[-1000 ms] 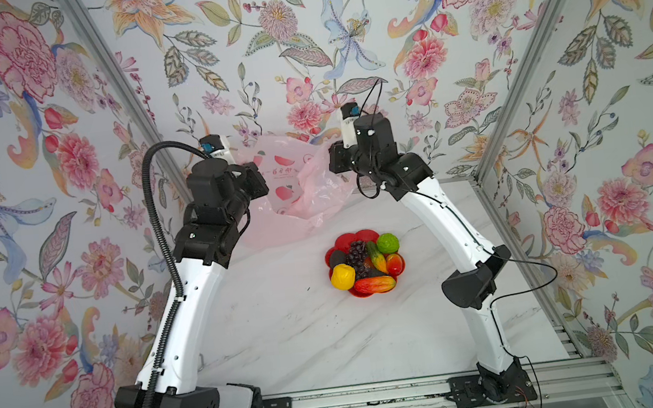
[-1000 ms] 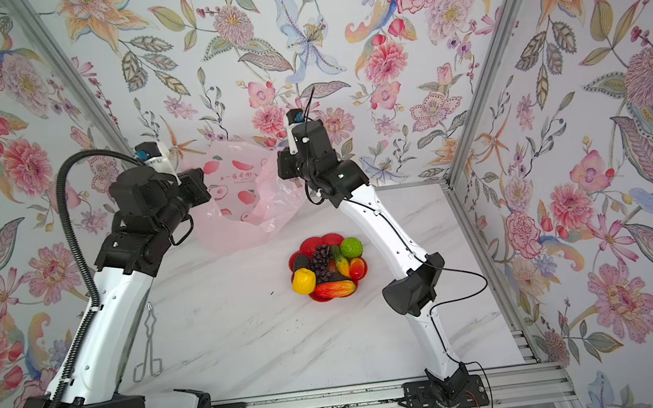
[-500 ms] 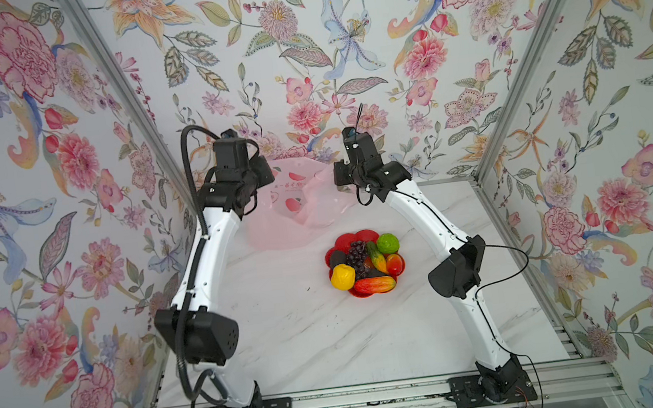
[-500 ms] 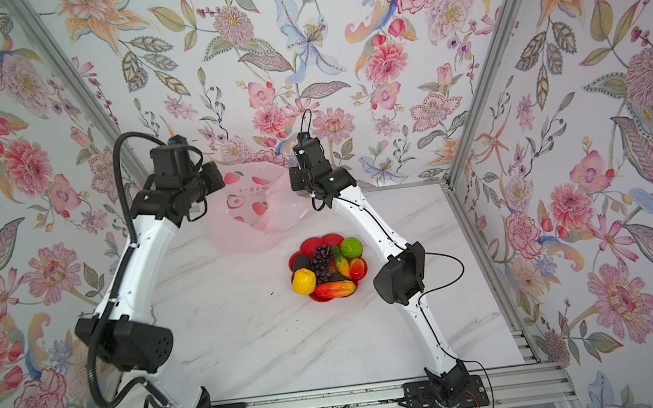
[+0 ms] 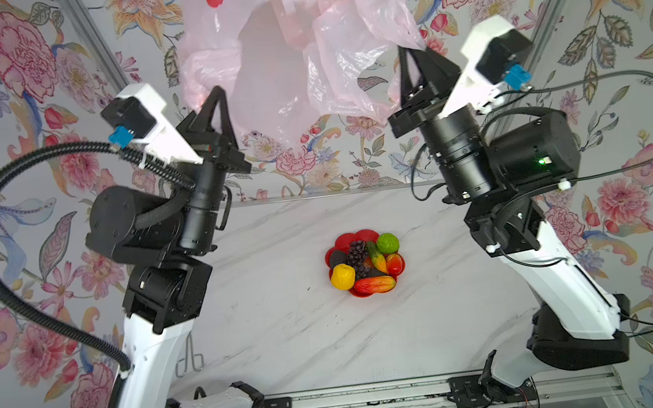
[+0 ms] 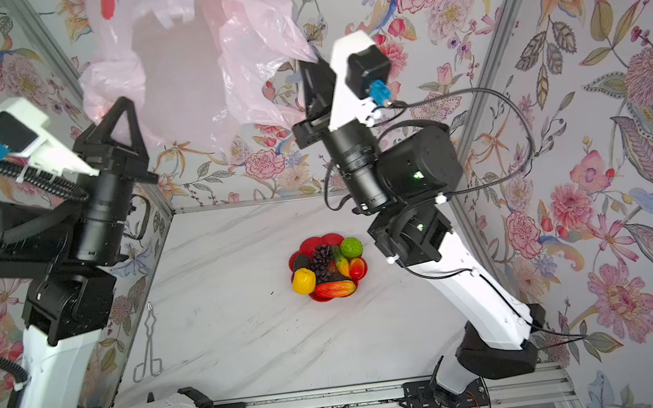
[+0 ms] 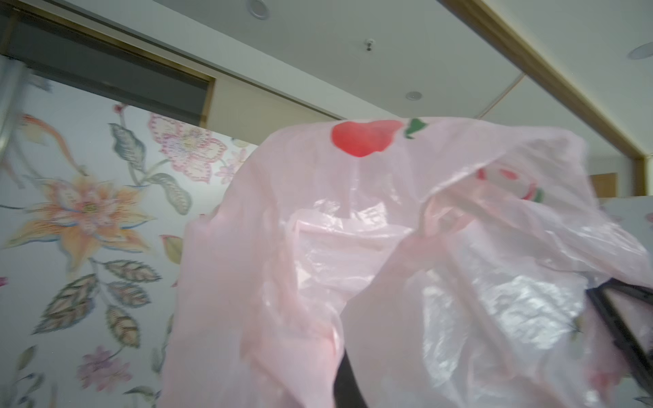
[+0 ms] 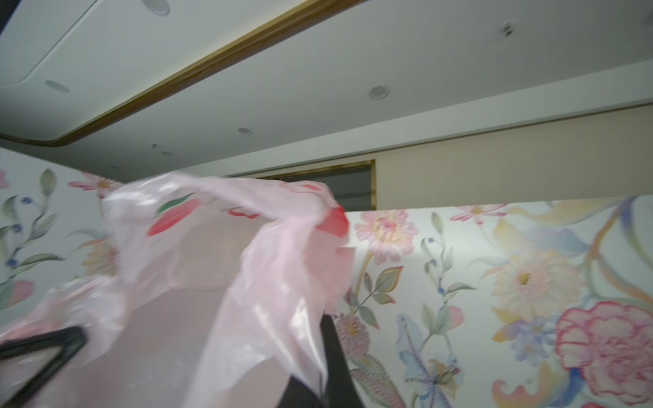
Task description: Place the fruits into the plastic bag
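Both arms are raised high with the pale pink plastic bag (image 5: 290,50) stretched between them; both top views show it hanging well above the table. My left gripper (image 5: 216,94) is shut on the bag's left edge. My right gripper (image 5: 408,53) is shut on its right edge. The bag film (image 7: 388,247) covers the fingers in the left wrist view, and in the right wrist view the bag (image 8: 219,282) drapes off a dark finger (image 8: 332,353). The fruits (image 5: 365,265) lie heaped in a red flower-shaped dish (image 5: 362,235) on the table: green ball (image 5: 387,243), yellow one (image 5: 342,277), grapes (image 5: 355,252).
Metal tongs (image 6: 149,351) lie near the left edge of the white marble table (image 5: 289,335). Floral wall panels close in the back and both sides. The arm bases sit on a rail (image 5: 360,402) at the front edge.
Both arms have swung up towards the camera, lifting the bag off the back of the table and pulling it wider. The fruits and dish have not moved.
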`<state>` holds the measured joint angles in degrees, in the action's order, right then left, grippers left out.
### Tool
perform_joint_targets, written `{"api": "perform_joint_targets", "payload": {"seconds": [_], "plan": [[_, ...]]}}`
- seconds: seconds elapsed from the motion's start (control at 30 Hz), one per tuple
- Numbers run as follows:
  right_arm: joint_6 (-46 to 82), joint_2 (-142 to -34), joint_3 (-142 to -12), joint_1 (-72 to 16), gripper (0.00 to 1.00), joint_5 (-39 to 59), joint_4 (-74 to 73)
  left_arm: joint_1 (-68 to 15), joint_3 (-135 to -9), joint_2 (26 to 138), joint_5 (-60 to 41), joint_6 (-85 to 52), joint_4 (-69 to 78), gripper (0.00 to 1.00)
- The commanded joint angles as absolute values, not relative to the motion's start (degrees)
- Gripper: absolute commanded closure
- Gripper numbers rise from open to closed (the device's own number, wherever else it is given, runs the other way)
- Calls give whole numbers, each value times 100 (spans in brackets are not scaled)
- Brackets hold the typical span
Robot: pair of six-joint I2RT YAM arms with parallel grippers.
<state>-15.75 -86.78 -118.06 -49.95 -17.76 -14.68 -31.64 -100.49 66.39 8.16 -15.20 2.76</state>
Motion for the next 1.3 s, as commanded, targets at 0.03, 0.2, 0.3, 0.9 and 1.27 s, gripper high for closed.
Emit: {"api": "perform_joint_targets", "payload": {"seconds": [0.03,0.2,0.3,0.9,1.27], "plan": [[1440,-10087,-9309,-3752,100,-1216,30,-2307,-7388,7359,1071,-2353,-422,100],[1444,-10748,-10175,-3987,100,-1063,1361,-1444,-6823,7958,-477,-3603,-1453,100],[1265,-10957,-11207,-3958,100,-1063,1775,-1449,-7100,7551,-607,-3603,-1059,100],[-1943,-10736,-14140,-5243,100,-1471,-88,-2762,-11908,7709,407,-1400,-1469,100],[2563,-10967,-9809,-3844,100,-313,1791,-2098,-5608,6904,289,-2976,-815,100]]}}
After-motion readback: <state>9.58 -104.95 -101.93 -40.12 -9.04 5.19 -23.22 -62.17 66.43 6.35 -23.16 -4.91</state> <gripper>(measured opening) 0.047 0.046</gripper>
